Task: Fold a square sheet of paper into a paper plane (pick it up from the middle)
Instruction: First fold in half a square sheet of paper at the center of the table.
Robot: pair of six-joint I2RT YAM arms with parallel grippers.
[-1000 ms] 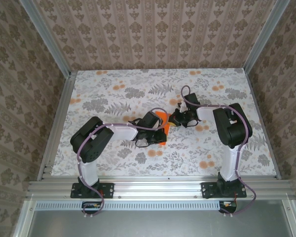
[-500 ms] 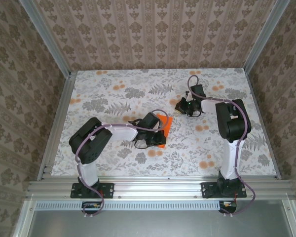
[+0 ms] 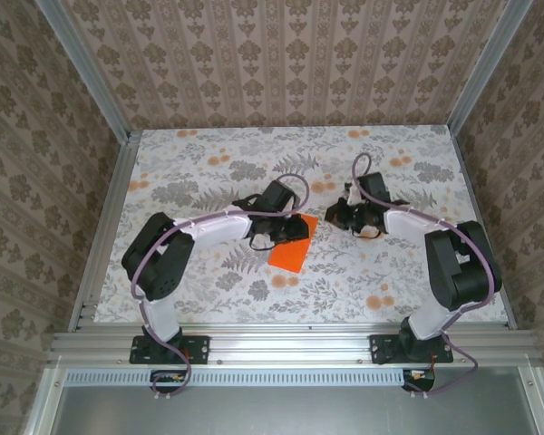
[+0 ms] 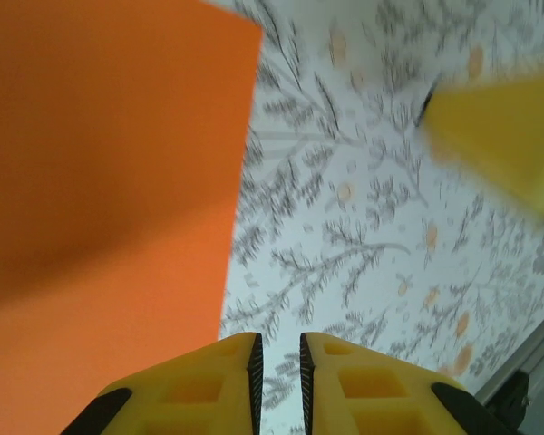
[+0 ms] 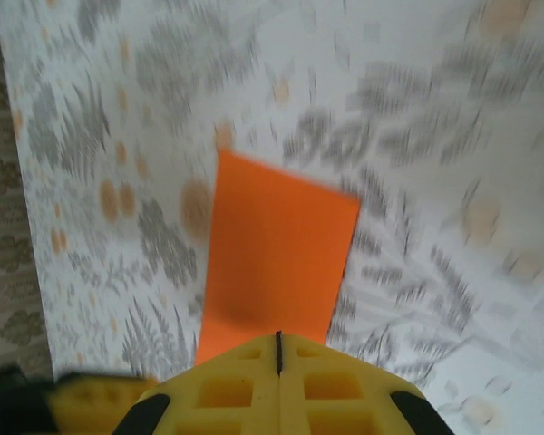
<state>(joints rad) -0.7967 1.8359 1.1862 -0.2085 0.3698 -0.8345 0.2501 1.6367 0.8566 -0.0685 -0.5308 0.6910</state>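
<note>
The square sheet of paper [image 3: 290, 245] lies flat on the flower-printed table [image 3: 208, 154], bright orange and showing as a rectangle longer than it is wide. My left gripper [image 3: 297, 228] hovers at the paper's far edge. In the left wrist view the left gripper [image 4: 281, 349] has a narrow gap between its jaws with nothing in it, and the paper [image 4: 109, 181] lies to the left. My right gripper [image 3: 337, 214] is just right of the paper. Its jaws [image 5: 278, 343] are shut and hold nothing, with the paper [image 5: 276, 258] on the table beyond them.
Aluminium rails [image 3: 104, 227] border the table on the left and right, with patterned walls behind. Open tabletop lies in front of the paper, towards the arm bases. A yellow finger [image 4: 499, 136] of the right gripper shows blurred in the left wrist view.
My left gripper has lifted off the paper towards the far side and parted its jaws a little. The paper is uncovered and lies free. The right arm has swung out to the right.
</note>
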